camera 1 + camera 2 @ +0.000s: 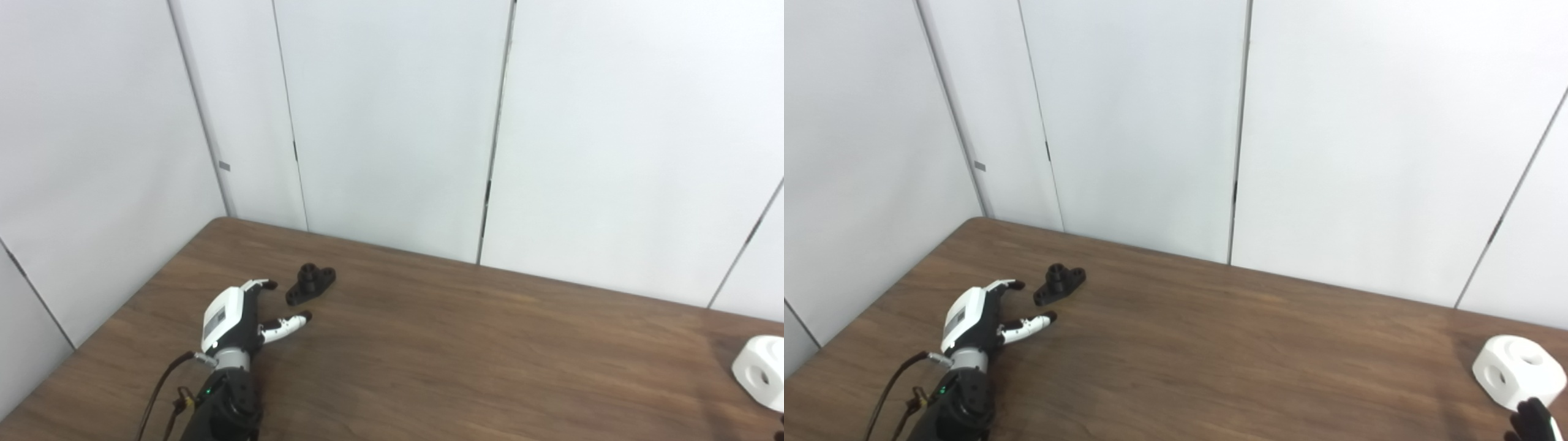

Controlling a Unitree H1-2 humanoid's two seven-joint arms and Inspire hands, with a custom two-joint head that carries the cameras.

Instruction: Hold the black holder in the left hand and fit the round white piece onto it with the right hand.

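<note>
Step in hand: reach of the left hand (pixel 236 321) toward the small black plastic holder (pixel 310 283); by my judgement the task is at its start, nothing grasped and nothing fitted.
Left hand state: fingers spread and extended, thumb apart, holding nothing; fingertips lie just short of the holder, not touching it.
Right hand state: only a dark tip (pixel 1534 422) shows at the bottom right corner in the right eye view, close below the white piece; how far it is open cannot be told.
Holder, location: on the brown wood-grain desk (pixel 465 355), toward its far left corner, just beyond the left hand.
Holder, appearance: matte black, low flat base with a raised round boss; a hole shows in the boss and another in the base. It lies slantwise to the desk's edge.
White piece, location: the chunky white faceted plastic piece with round holes (pixel 1516 370) sits at the far right of the desk, well apart from the holder.
Method advised: advance the left hand a little further, close fingers and thumb across the base's narrow sides, and leave the boss uncovered for the fitting.
Risk noted: the holder looks light; a fingertip nudge may slide it away before the grasp closes.
</note>
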